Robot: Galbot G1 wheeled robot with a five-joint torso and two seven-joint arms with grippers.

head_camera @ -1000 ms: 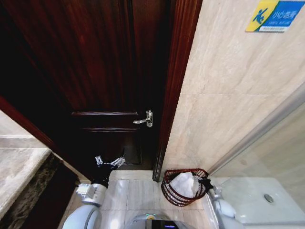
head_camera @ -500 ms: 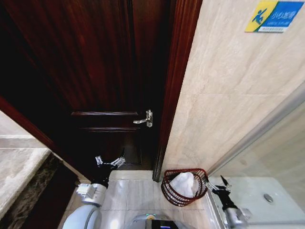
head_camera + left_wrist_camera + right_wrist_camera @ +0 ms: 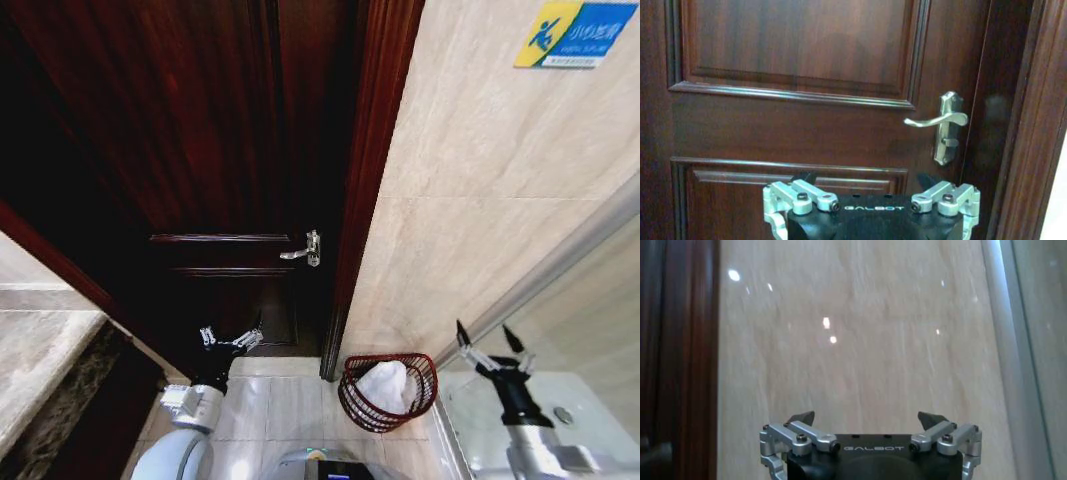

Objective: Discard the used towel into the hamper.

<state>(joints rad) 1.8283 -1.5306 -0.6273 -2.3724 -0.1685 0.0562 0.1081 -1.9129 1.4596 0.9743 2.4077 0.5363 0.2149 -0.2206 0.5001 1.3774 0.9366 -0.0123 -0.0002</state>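
The small round dark red-brown wire hamper stands on the pale tiled floor, just beside the foot of the dark wooden door frame and against the beige marble-look wall. A crumpled white towel lies inside it, below the rim — so the drop itself looks done, and the step in hand is, by my judgement, getting the arm clear.

The right claw hangs up and to the right of the hamper, apart from its rim, with its two fingers spread wide and nothing between them. In the right wrist view the right claw faces bare wall, its tips well separated. The left claw is parked low by the dark wooden door, fingers also spread and empty; its wrist view shows it facing the door panel with the silver lever handle off to one side.

To finish well, the right arm should lift away with its fingers kept apart (closing near the mesh could snag a wire or a fold of cloth) and steer clear of the grey glass-screen rail close by. The hamper is light and open-sided — a brush on its rim could tip it.
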